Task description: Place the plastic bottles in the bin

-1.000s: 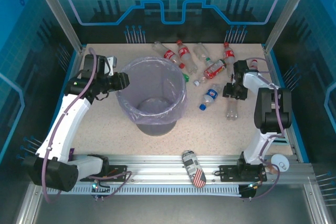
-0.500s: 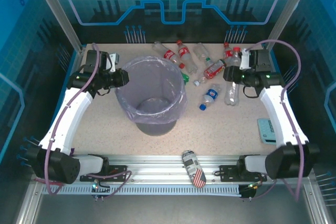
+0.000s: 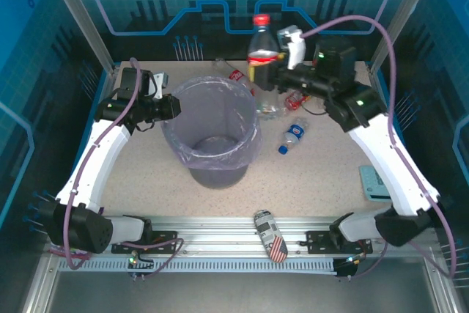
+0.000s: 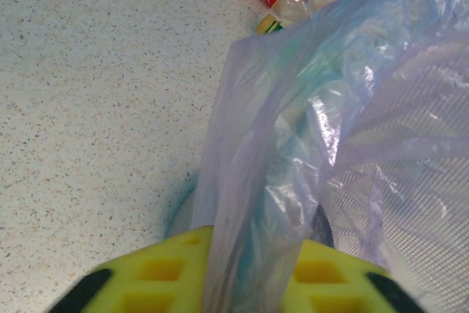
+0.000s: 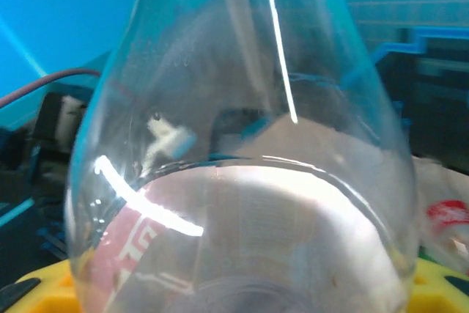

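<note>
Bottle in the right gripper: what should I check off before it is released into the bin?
1. Grip: right gripper shut on bottle: ok.
2. Pose: bottle upright: ok.
3. Position: bottle over the bin opening: not ok, it looks beyond the far right rim.
4. Liner: left gripper pinching the bag at the rim: ok.
5. Target: bin upright, mouth open: ok.

The right gripper (image 3: 272,76) clasps a red-capped bottle (image 3: 262,48) held above the table's (image 3: 146,181) far edge, its cap towards the back wall, just beyond the bin (image 3: 178,144). The left gripper (image 3: 173,107) sits at the bin's left rim. Other bottles (image 3: 293,134) lie between the bin and the far right corner. A flag-patterned can (image 3: 270,236) rests on the near rail.
</note>
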